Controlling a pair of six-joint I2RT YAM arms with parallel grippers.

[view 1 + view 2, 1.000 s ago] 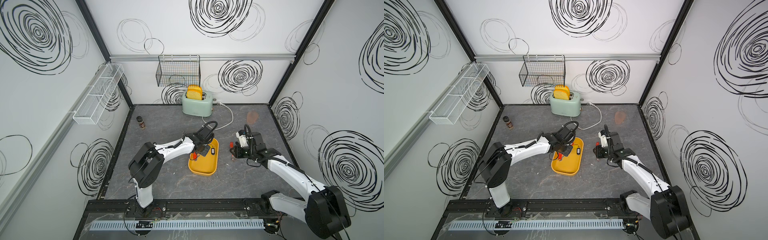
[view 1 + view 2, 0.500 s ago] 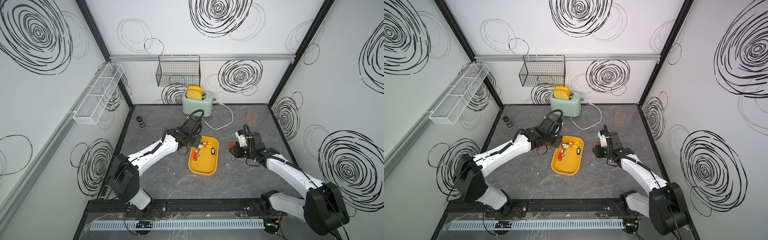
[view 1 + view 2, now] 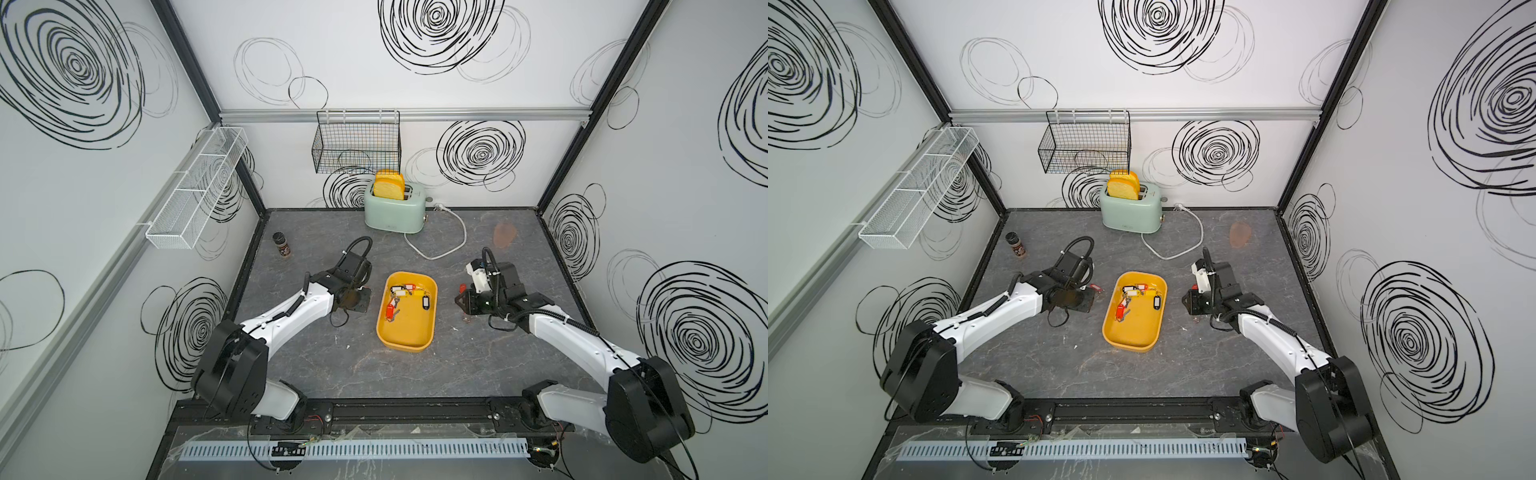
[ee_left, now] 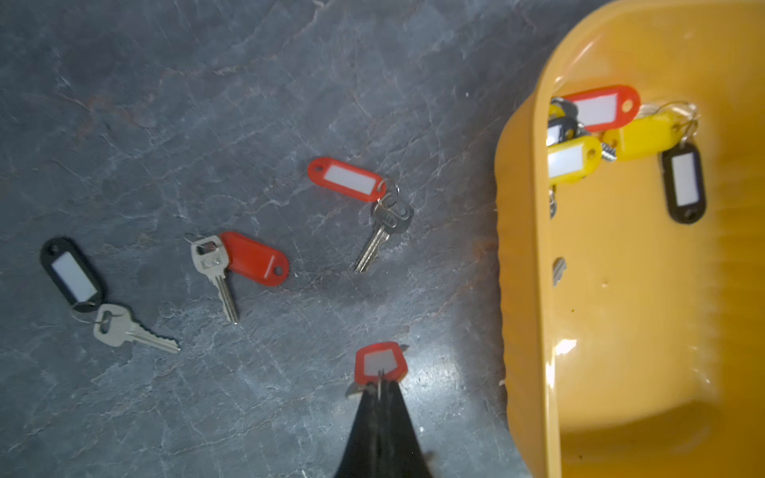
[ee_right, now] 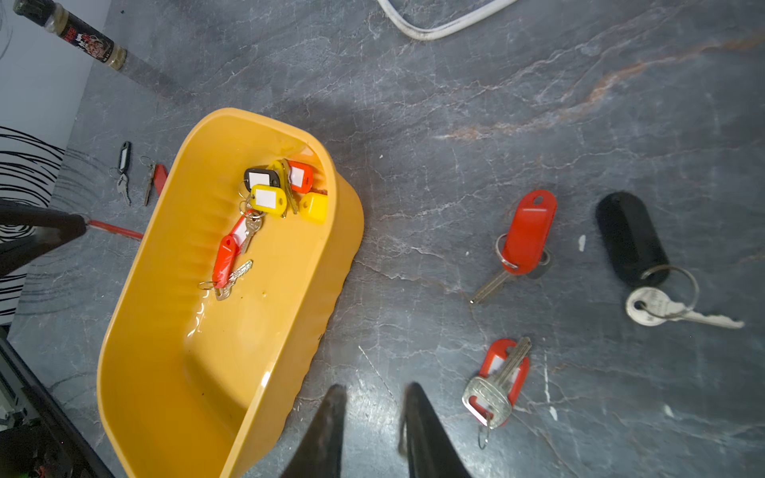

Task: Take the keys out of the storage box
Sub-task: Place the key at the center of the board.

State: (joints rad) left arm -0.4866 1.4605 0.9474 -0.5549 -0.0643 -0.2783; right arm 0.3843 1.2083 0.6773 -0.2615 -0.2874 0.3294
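Mustard-yellow storage box [image 3: 411, 326] set mid-table, tagged keys [image 3: 412, 287] clustered at its far end, three keys [image 4: 254, 258] laid left of it, three more keys [image 5: 530, 231] right, one red-tagged key [image 4: 381, 363] held by its tag.

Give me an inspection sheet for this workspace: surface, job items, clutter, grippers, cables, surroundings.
Surface: dark marbled tabletop, one rust-coloured stain.
Job's things: storage box holds a cluster of keys at its far end; three loose keys lie on the table at either side.
Clutter: toaster with bread, spice jar.
Grippers: left gripper shut on a red-tagged key; right gripper open, empty.
Cables: white toaster cord loose behind the box.
Surroundings: black wire basket and white mesh basket on the walls.
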